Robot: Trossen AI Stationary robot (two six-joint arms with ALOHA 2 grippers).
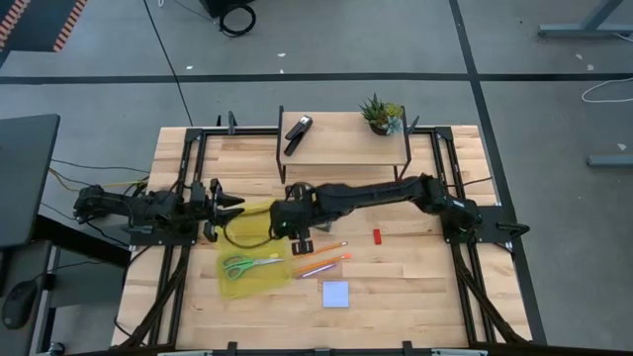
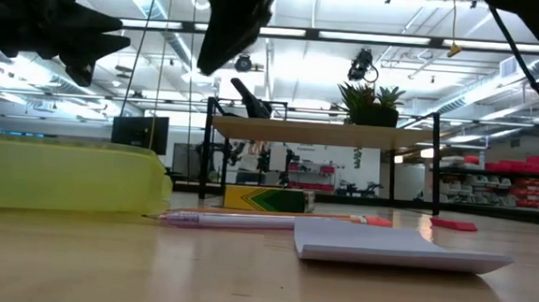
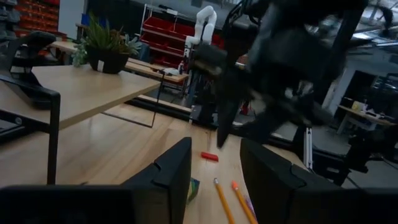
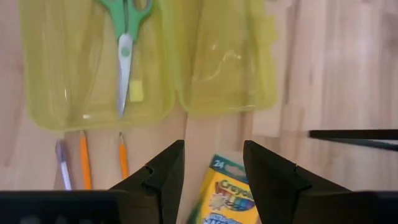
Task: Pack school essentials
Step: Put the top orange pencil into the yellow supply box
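Observation:
An open yellow-green see-through case (image 1: 259, 280) lies on the table's near left, with green-handled scissors (image 4: 125, 38) inside it. The crayon box (image 4: 227, 194) lies flat on the table just right of the case. My right gripper (image 4: 213, 167) hangs open above it and touches nothing. Orange pencils (image 1: 321, 263), a tiny red block (image 1: 377, 235) and a pale blue note pad (image 1: 335, 294) lie on the wood to the right. My left gripper (image 1: 229, 203) waits open at the table's left, pointing level toward the right arm.
A low wooden shelf (image 1: 341, 148) at the table's far side carries a black stapler (image 1: 298, 133) and a small potted plant (image 1: 382, 116). A pale purple pen (image 4: 61, 163) lies beside the pencils. Bare wood shows at the near right.

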